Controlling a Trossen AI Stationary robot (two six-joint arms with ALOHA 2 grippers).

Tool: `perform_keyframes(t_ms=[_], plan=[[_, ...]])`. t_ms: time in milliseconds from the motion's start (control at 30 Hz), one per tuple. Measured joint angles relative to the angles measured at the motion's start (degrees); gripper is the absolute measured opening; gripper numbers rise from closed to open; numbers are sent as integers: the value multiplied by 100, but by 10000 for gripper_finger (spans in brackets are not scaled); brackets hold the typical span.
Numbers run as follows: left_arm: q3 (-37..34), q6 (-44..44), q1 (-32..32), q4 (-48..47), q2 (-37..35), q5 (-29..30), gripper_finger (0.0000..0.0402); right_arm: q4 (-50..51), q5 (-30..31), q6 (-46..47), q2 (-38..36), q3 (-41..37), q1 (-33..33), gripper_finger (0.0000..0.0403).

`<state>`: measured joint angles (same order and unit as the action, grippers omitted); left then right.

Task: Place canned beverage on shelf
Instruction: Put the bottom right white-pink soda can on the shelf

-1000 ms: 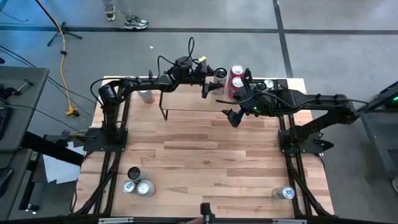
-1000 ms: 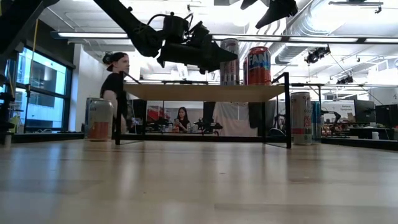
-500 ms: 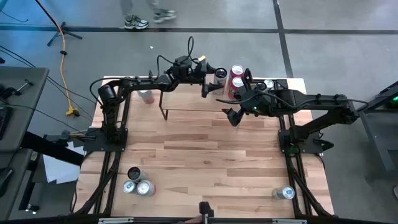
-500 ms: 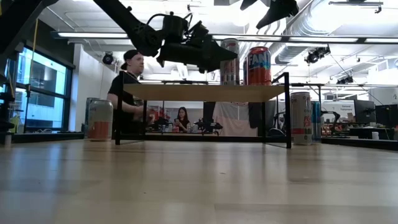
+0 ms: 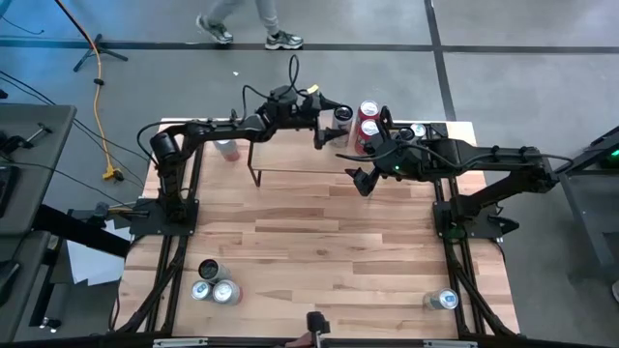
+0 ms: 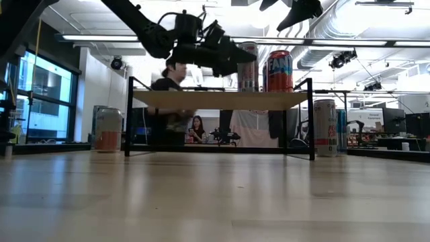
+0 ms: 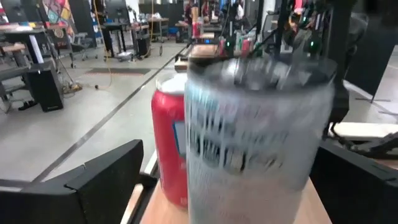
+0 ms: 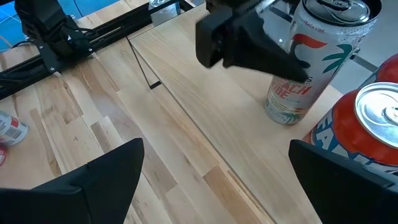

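A silver can [image 5: 343, 114] stands upright on the right end of the shelf [image 5: 290, 159], beside two red cans [image 5: 368, 121]. My left gripper [image 5: 334, 118] is level with the silver can and open. In the left wrist view its fingers [image 7: 106, 180] stand on either side of the silver can [image 7: 255, 143]. In the low view the silver can [image 6: 247, 67] rests by its base on the shelf's plank [image 6: 222, 101]. My right gripper [image 5: 360, 182] is open and empty, raised over the shelf's near edge.
Several cans [image 5: 211, 283] lie near the table's near left corner and one [image 5: 443, 301] near the near right. A can [image 5: 225, 148] stands left of the shelf and others [image 5: 418, 130] to its right. A person walks past beyond the far edge.
My left gripper has risen a little beside the silver can, which stays upright on the shelf. A person has walked from left to right behind the table.
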<state>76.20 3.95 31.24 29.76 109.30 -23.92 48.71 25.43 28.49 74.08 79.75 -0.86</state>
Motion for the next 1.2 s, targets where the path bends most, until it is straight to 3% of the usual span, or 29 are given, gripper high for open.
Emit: perform_keyframes(t_ms=[500,833,1200], plan=[[0,12,136,-1,-972,-68,399,4,-11,0,0,0,0,386],[0,-1876,-161,-503,-1565,-123,399,39,-15,0,-3,0,-25,386],[0,-1932,-332,-1591,-1556,-101,399,464,-25,-22,-188,2,-469,386]])
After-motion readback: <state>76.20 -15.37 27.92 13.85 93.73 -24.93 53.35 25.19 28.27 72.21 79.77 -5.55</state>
